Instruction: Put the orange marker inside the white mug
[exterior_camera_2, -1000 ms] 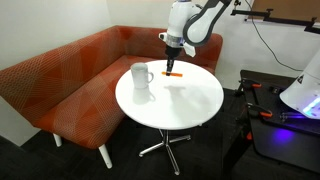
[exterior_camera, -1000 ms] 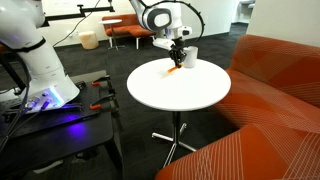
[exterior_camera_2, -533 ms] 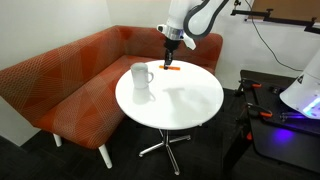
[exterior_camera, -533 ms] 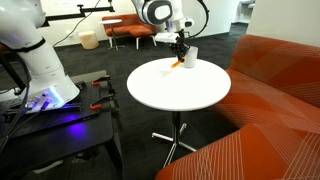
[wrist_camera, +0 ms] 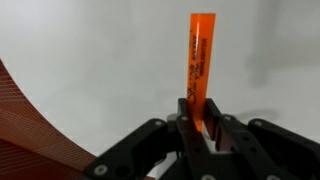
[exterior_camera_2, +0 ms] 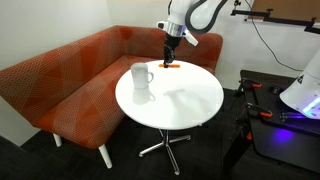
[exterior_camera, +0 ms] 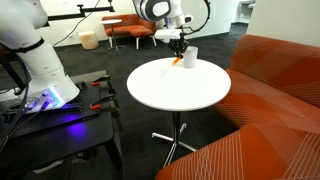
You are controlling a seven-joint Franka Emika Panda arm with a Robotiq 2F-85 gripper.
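Note:
My gripper (wrist_camera: 200, 122) is shut on the orange marker (wrist_camera: 200, 55), which lies crosswise in the fingertips over the round white table (wrist_camera: 80, 60). In both exterior views the gripper (exterior_camera: 179, 48) (exterior_camera_2: 170, 52) holds the marker (exterior_camera: 177, 62) (exterior_camera_2: 169, 67) a little above the table (exterior_camera: 180, 90) (exterior_camera_2: 180, 100). The white mug (exterior_camera: 190, 56) (exterior_camera_2: 142, 80) stands upright on the table near its rim, just beside the marker in one exterior view and a short way to the marker's left in the other. The mug is out of the wrist view.
An orange sofa (exterior_camera_2: 70, 70) (exterior_camera: 270, 90) curves round the table; its edge shows in the wrist view (wrist_camera: 20, 135). A black cart (exterior_camera: 60, 120) (exterior_camera_2: 275, 125) with red-handled tools (exterior_camera: 100, 105) and a white robot base (exterior_camera: 40, 60) stands beside the table.
The gripper has risen a little with the marker held in it; the marker now hangs higher above the table. The mug has not moved.

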